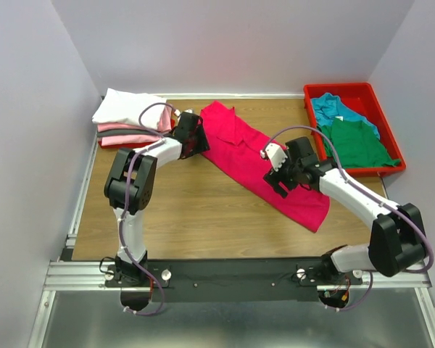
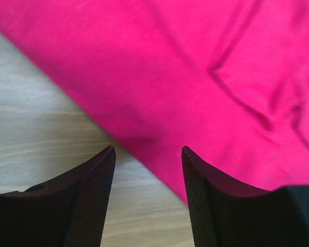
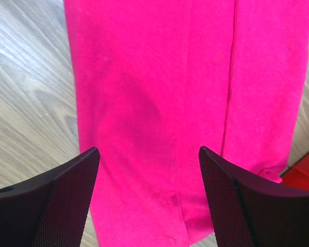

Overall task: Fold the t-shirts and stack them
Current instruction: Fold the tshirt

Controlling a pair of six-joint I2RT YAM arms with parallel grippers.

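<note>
Ok, left claw (image 2: 147, 150) released, crimson t-shirt (image 2: 195, 77) edge between jaws; right claw (image 3: 149, 150) released, cloth beneath. Best: pinch edges, fold evenly.

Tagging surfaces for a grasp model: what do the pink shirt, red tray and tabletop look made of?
Pink shirt: soft matte cloth, probably cotton knit; it creases and shows a seam.
Red tray: rigid plastic, by its smooth moulded rim.
Tabletop: wood or wood-look laminate; pale grain lines.
</note>
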